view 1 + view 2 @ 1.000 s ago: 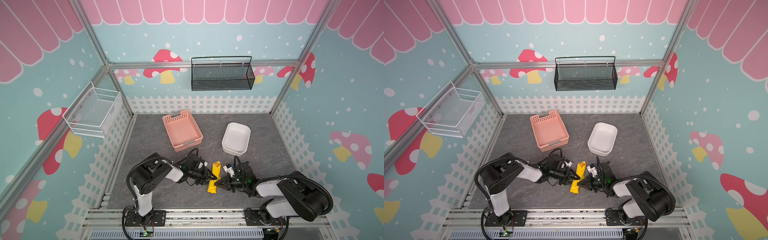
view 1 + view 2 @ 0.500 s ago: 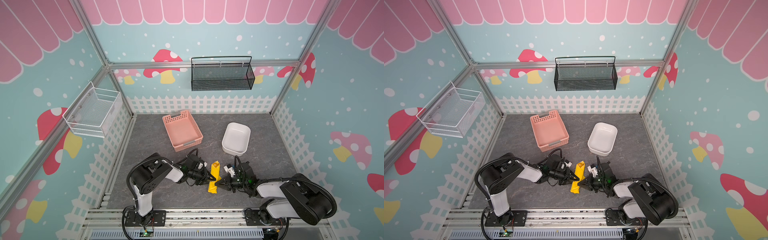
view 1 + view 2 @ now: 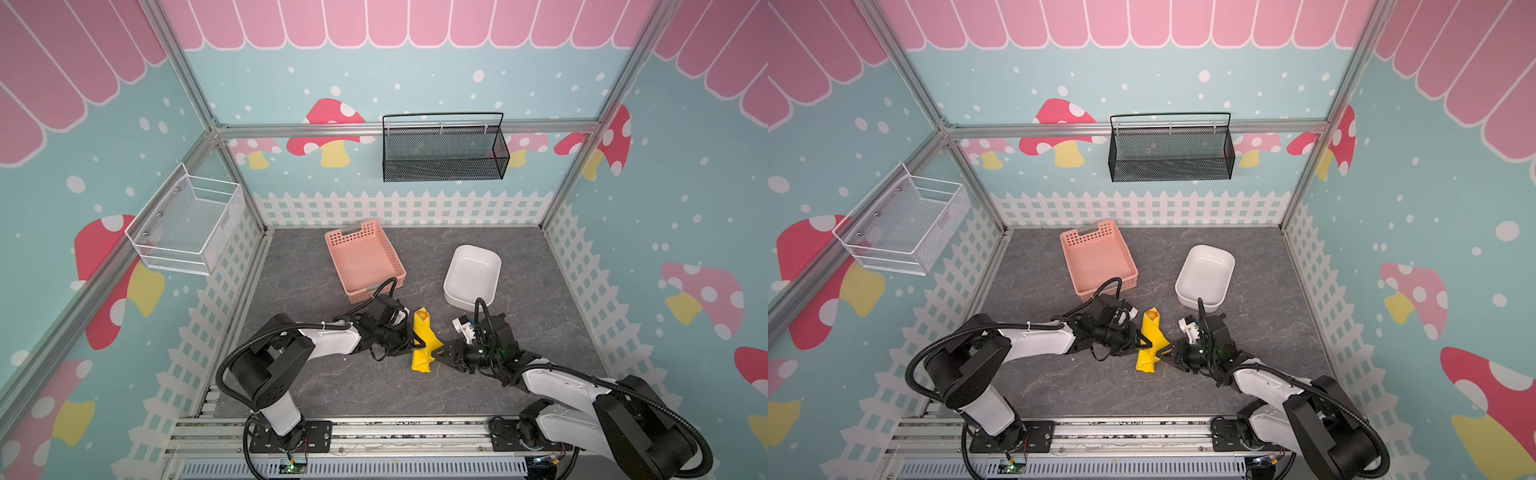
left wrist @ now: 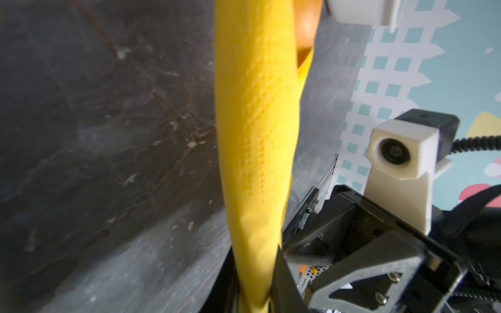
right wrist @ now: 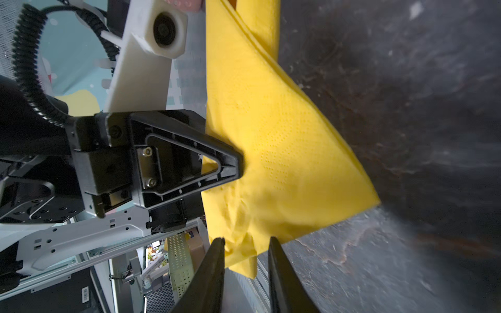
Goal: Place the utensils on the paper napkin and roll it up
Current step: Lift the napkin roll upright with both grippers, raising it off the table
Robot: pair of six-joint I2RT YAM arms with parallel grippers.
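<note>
The paper napkin (image 3: 422, 330) (image 3: 1148, 330) hangs just above the grey table as a loose yellow roll, with one flap sticking out towards the right arm. An orange utensil (image 3: 422, 316) (image 4: 306, 24) peeks from the roll's far end; the rest of the utensils are hidden inside. My left gripper (image 3: 419, 344) (image 4: 254, 298) is shut on the roll's middle. My right gripper (image 3: 436, 352) (image 5: 245, 241) stands open at the near end, and a crumpled tip of the napkin (image 5: 271, 135) hangs loose between its fingertips.
A pink perforated basket (image 3: 363, 262) and a white tub (image 3: 471, 272) stand just behind the arms. A black mesh basket (image 3: 444, 149) hangs on the back wall and a white wire basket (image 3: 187, 226) on the left wall.
My right gripper's jaws have parted and let go of the napkin's end. My left gripper has closed tighter on the roll. Both arms have risen a little and shifted towards the back.
</note>
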